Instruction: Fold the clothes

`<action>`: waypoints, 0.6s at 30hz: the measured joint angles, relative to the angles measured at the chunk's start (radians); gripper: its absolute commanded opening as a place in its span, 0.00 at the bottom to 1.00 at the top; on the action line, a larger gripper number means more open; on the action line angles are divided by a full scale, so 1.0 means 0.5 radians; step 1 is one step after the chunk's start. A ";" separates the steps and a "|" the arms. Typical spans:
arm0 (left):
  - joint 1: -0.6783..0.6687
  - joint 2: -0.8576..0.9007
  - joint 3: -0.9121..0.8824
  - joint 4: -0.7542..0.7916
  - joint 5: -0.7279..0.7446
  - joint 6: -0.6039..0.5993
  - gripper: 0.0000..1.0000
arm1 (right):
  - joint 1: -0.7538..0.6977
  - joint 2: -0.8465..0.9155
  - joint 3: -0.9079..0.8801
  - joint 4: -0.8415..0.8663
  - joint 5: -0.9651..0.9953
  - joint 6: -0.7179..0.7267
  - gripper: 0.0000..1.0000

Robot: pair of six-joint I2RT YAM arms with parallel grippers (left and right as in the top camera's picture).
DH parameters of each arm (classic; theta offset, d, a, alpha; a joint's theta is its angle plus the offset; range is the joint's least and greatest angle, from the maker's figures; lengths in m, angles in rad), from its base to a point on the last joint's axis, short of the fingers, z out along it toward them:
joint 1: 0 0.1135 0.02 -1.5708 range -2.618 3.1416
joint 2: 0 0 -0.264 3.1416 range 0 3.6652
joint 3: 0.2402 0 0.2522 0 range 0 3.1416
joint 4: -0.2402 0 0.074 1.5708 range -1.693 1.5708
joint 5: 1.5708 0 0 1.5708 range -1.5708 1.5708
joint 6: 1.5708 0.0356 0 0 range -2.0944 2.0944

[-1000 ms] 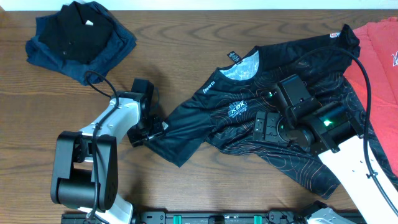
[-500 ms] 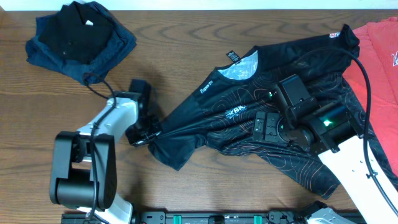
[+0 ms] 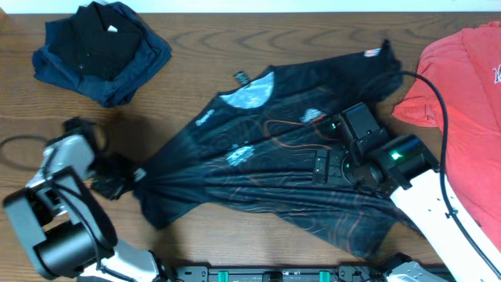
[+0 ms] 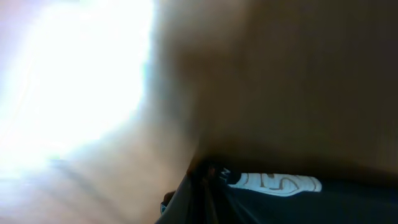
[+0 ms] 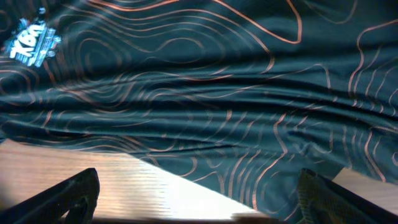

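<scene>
Left gripper [image 3: 124,175]: jaws pressed together, pinching the sleeve tip at the 9 o'clock end of the jersey [image 3: 274,184]. A second ago the jaws were half closed on that sleeve, nearer table centre. Since then the arm has swung out toward 9 o'clock and dragged the cloth with it. The left wrist view is motion-blurred, showing mostly brown table and glare, with dark fabric and a white logo only at 6 o'clock.

Right gripper [image 3: 321,166]: fingers spread wide, holding nothing, still hovering over the jersey's body at about 3 o'clock of its middle.

The jersey now lies stretched across the middle of the table [image 3: 235,31], collar at 11 o'clock. It is less bunched than before, with tension ridges running toward the pinch. It has slid away from the coral T-shirt [image 3: 462,70] at 2 o'clock. The dark pile [image 3: 102,47] at 10 o'clock is unmoved.

Judgement: this is the spreading step, and no fold is made yet.
</scene>
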 measured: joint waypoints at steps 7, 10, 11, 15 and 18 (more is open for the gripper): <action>0.343 0.005 0.000 -0.038 -0.006 -0.005 0.06 | 0.001 0.000 -0.230 0.031 -0.168 0.011 0.99; 0.399 0.008 0.000 -0.043 0.004 -0.005 0.06 | 0.001 0.000 -0.314 0.027 -0.264 0.030 0.99; 0.402 0.008 0.000 -0.043 0.009 -0.005 0.06 | 0.001 0.000 -0.335 0.027 -0.301 0.036 0.99; 0.402 0.008 0.000 -0.042 0.010 -0.005 0.06 | 0.024 0.000 -0.426 0.027 -0.472 0.050 0.99; 0.402 0.008 0.000 -0.042 0.010 -0.005 0.06 | 0.098 0.000 -0.507 0.022 -0.546 0.085 0.99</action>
